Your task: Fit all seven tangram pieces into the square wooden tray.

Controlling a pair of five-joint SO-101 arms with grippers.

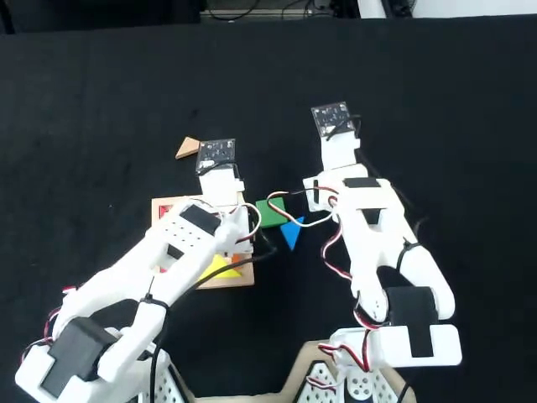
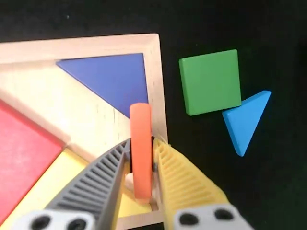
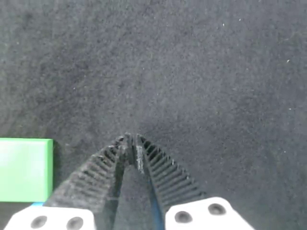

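The left pincer (image 2: 141, 144) pinches the orange piece (image 2: 140, 125) by its flat faces, so the piece stands on edge. It hangs over the tray (image 2: 96, 44) at the rim, near a corner. This grip probably leaves the lower edge free to drop into the bare wood beside the rim; the piece would then need tipping flat.

The tray holds a red piece (image 2: 24, 153) and a yellow piece (image 2: 48, 184) nearest the arm. A navy triangle (image 2: 112, 76) sits in the far corner, and unfilled wood lies between them.

Just outside the rim lie the green square (image 2: 210, 81) and the blue triangle (image 2: 247, 120), touching at a corner and within either arm's reach.

The right pincer (image 3: 132, 141) is pressed together on nothing. It hangs over bare cloth just beside the green square, seemingly parked clear of the tray.

A tan triangle (image 1: 188, 149) lies past the tray, well apart from the other loose pieces. By this count three pieces are seated, one is held and three wait.

The surface (image 1: 436, 75) is black cloth. Cables show along its far edge.
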